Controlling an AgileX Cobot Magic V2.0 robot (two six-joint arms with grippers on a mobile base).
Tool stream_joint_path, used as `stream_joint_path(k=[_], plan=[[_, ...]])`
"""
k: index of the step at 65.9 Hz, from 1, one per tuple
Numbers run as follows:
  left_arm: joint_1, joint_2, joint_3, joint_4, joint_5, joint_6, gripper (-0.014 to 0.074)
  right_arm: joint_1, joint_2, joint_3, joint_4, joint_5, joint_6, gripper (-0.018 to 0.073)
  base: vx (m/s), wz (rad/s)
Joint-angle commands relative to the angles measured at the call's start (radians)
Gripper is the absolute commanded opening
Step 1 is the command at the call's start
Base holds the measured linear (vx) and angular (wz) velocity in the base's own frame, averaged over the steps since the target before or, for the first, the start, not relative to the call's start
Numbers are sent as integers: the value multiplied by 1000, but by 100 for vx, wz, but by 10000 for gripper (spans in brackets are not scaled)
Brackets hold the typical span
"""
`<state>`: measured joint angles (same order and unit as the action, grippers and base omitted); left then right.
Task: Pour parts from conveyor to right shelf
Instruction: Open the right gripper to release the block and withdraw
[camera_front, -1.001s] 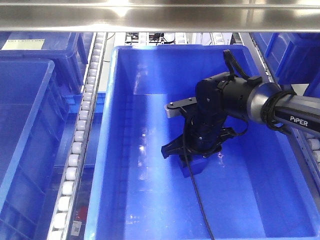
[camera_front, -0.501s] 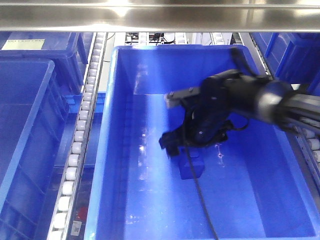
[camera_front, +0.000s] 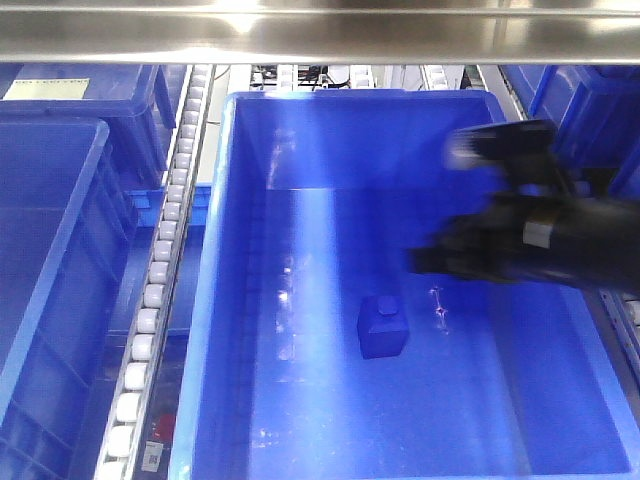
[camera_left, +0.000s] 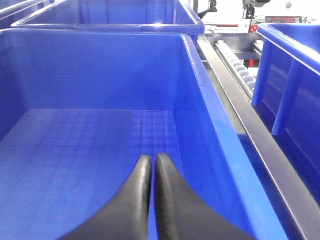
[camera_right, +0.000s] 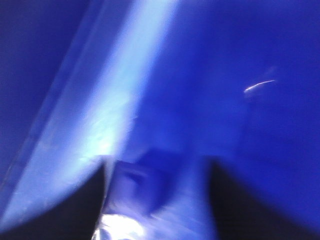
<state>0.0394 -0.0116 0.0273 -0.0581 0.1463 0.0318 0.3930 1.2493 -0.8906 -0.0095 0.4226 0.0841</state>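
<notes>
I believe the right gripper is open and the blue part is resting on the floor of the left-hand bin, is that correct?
Not quite: the blue part rests on the floor of the large middle bin, not the left-hand one, as the exterior front-facing view shows. The rest holds: the right gripper is open, its dark fingers spread apart in the right wrist view with the part showing between them.

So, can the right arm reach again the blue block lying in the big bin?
Probably yes: the blue block lies alone on the bin floor, nothing covers it, and the right gripper hangs open nearby.
</notes>
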Motion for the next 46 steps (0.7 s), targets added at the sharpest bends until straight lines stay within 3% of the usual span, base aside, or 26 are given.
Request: stream_joint_path(k=[1, 21, 30, 46], plan=[[-6, -2, -20, -9, -76, -8, -6, -37, -139, 36, -36, -83, -6, -15, 0, 0], [-6, -2, -20, -9, -76, -8, -6, -228, -541, 234, -109, -91, -10, -9, 0, 0], [-6, -2, -20, -9, -76, -8, -6, -310, -704, 336, -101, -93, -69, -6, 0, 0], [-6, -2, -20, -9, -76, -8, -6, -327, -893, 494, -99, -144, -90, -5, 0, 0]])
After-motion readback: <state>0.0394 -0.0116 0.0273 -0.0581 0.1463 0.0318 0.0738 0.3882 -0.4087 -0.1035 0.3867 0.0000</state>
